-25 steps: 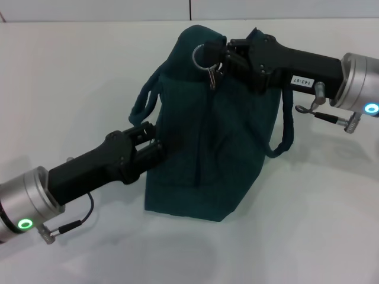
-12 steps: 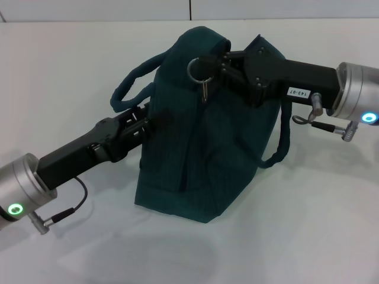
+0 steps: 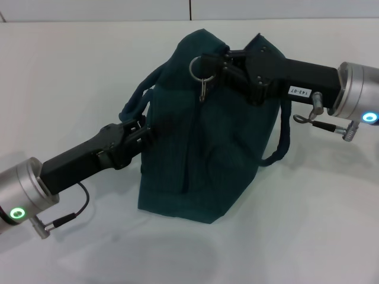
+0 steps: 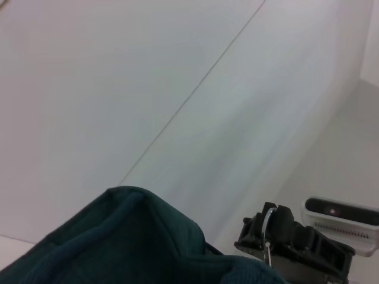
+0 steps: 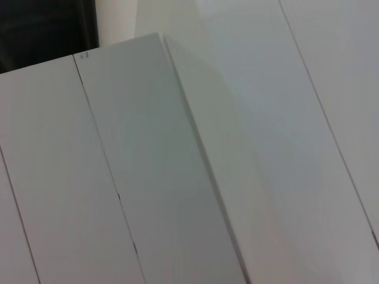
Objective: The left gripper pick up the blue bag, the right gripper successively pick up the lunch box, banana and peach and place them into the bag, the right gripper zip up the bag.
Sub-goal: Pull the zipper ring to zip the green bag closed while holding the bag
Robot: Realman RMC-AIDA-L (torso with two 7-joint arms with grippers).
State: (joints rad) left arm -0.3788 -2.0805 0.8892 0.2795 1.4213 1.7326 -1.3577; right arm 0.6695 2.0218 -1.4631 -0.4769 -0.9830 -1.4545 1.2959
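At the bag's top, the right gripper point(image 3: 220, 64), its arm labelled "143-07", pinched the ring zip pull point(image 3: 198, 68). Against the near-left side, the left gripper point(image 3: 144, 131) pressed into fabric beside one handle point(image 3: 137, 105); its finger spread could not be told. One blue bag point(image 3: 207, 154) stood upright on the white table point(image 3: 308, 231), two handles drooping.

White tabletop point(image 3: 71, 71) under even light; pale panelled wall point(image 5: 148, 177) with thin seams behind
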